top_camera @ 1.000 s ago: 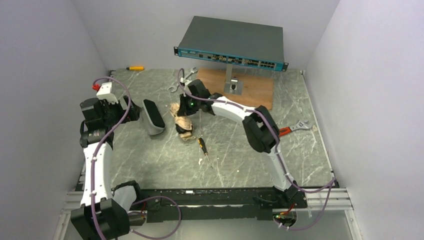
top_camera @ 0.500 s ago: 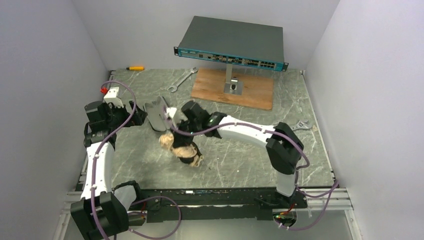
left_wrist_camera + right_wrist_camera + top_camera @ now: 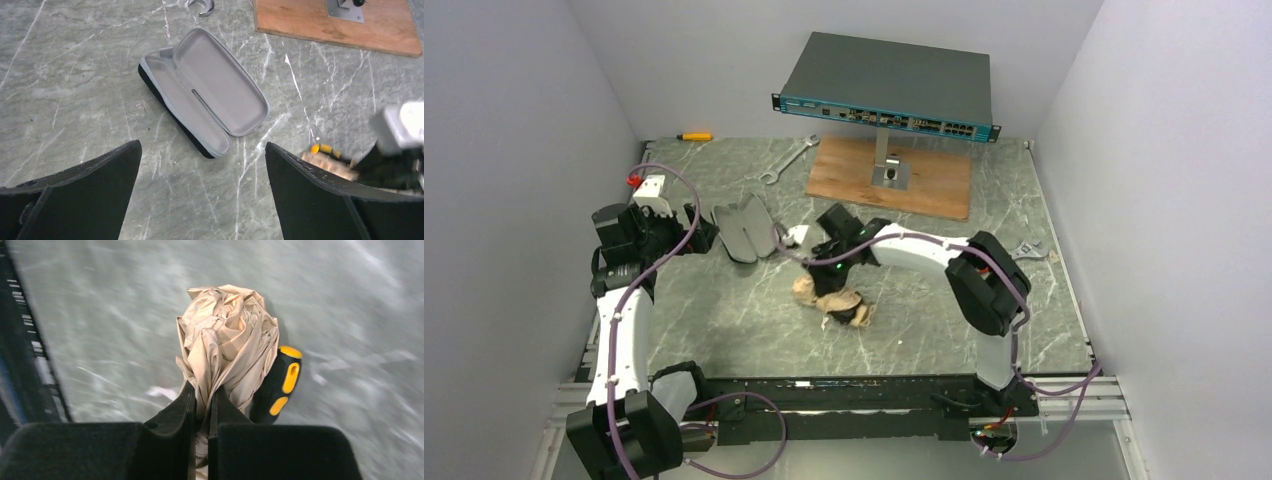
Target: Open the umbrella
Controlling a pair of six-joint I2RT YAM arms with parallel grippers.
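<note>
Two fingers of the right pincer [image 3: 202, 400] are pressed onto the cream fabric of the umbrella [image 3: 227, 335], a crumpled bundle near the middle of the table [image 3: 724, 310], right beside a black-and-yellow screwdriver handle [image 3: 277, 385]. Further left, the left pincer [image 3: 201, 147] hangs spread wide above an open, grey-lined case [image 3: 215, 90].

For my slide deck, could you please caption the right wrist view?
Right fingers pinching the bunched cream umbrella, a black-and-yellow screwdriver handle beside it.
</note>
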